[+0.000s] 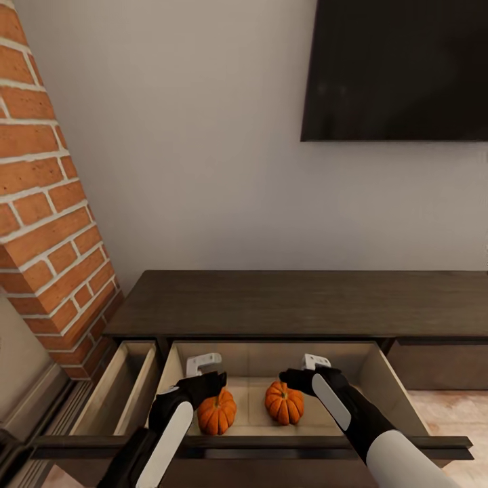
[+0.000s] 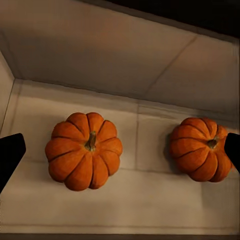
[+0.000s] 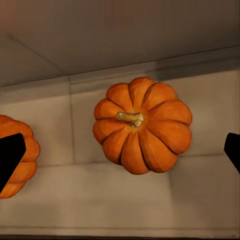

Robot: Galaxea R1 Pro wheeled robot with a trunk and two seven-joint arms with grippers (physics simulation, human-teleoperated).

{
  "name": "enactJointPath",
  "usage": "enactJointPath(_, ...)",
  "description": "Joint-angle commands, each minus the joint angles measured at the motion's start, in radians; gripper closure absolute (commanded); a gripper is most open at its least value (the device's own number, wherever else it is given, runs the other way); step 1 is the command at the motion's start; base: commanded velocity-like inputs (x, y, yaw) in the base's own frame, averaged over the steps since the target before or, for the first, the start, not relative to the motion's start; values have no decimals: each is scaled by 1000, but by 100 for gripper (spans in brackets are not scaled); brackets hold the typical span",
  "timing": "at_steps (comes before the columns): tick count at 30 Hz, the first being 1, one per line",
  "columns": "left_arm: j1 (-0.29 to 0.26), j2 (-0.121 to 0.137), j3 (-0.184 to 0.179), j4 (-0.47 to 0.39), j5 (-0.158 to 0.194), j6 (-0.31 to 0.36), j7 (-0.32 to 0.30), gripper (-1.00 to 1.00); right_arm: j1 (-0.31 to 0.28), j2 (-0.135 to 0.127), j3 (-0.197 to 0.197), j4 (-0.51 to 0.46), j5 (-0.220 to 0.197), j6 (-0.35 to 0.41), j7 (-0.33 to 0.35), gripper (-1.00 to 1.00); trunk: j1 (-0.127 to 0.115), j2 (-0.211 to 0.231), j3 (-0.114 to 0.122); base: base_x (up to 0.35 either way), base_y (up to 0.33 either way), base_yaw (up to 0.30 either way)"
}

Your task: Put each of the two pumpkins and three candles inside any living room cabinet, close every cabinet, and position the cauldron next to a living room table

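Observation:
The dark-brown cabinet (image 1: 305,301) has a wide drawer (image 1: 390,386) pulled out below its plank top. Two orange pumpkins rest on the drawer floor, a little apart: the left pumpkin (image 1: 217,411) (image 2: 83,151) (image 3: 30,150) and the right pumpkin (image 1: 284,402) (image 2: 200,148) (image 3: 142,132). My left gripper (image 1: 203,364) (image 2: 120,155) hangs open above the left pumpkin, holding nothing. Over the right pumpkin my right gripper (image 1: 315,362) (image 3: 121,154) is open too, and empty. The candles, cauldron and table are out of view.
A narrower drawer (image 1: 115,393) to the left also stands open. A red brick column (image 1: 41,203) rises at the left. A dark TV screen (image 1: 400,68) hangs on the wall above the cabinet. Light stone floor (image 1: 447,407) shows at the right.

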Motion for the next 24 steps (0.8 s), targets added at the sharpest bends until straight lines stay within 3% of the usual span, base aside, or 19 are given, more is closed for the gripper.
enactJointPath(1,-1,0,-1,-4,11,8,10,-100,-1,-1,5,-2,-11,6,-10,-100,-1,0,3,0,0,0)
enactJointPath(7,-1,-1,2,-22,15,68,10,-100,-1,-1,3,-1,-15,33,-11,-100,-3,1,26,0,0,0)
enactJointPath(18,-1,-1,4,-32,18,82,10,-100,-1,-1,0,1,-16,36,-11,-100,-8,4,69,0,0,0)
enactJointPath(24,-1,0,8,-33,88,81,11,-100,-1,-1,0,2,-17,36,-11,-100,-11,5,92,0,0,0)
